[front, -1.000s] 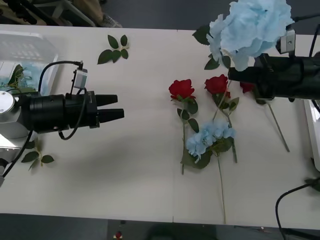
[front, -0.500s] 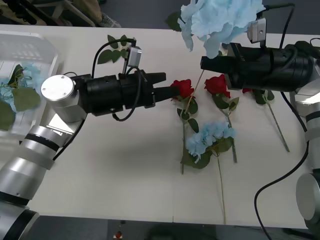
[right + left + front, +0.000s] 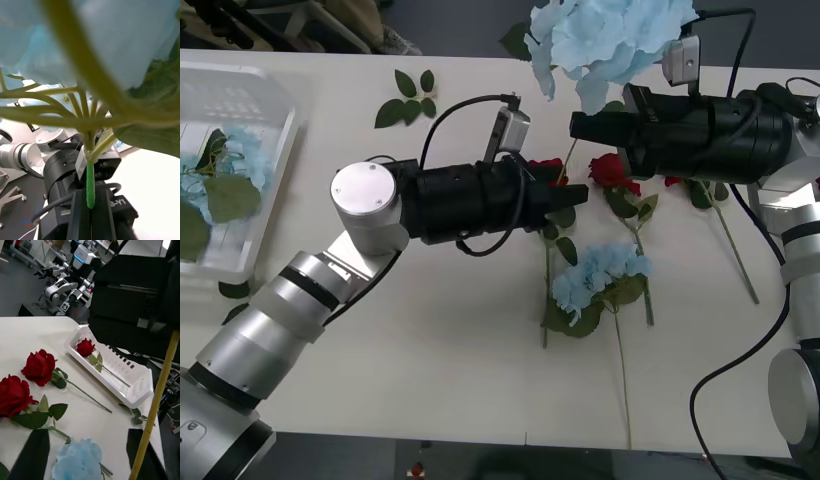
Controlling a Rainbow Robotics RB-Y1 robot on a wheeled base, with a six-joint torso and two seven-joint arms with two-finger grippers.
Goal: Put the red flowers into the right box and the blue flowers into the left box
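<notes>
While the right gripper (image 3: 572,126) hangs above the desk (image 3: 430,340) at about one o'clock in the front view, its black jaws are pinched on the green stem of a blue hydrangea (image 3: 605,35), and the pale bloom rises over the far desk edge at twelve o'clock. In the right wrist view the stem (image 3: 90,183) runs straight down between the pressed fingers, with the bloom's underside spreading overhead.

From nine o'clock the left gripper (image 3: 580,193) reaches across the desk toward that stem, its tip just beside a red rose (image 3: 552,170) near the centre. In the left wrist view its two dark fingers (image 3: 30,453) stand spread at the lower corners, with the stem (image 3: 157,405) slanting past the one on the far side; whether it touches that finger I cannot tell.

On the desk lie a second red rose (image 3: 612,170) at about two o'clock of the centre and another blue hydrangea (image 3: 598,275) at about four o'clock, its stem trailing toward six. The left box (image 3: 240,110) sits at ten o'clock and holds a blue hydrangea (image 3: 225,150) with large leaves. In the left wrist view the right box (image 3: 127,390) holds one red rose (image 3: 86,347). Loose leaf sprigs (image 3: 408,98) lie at eleven o'clock.
</notes>
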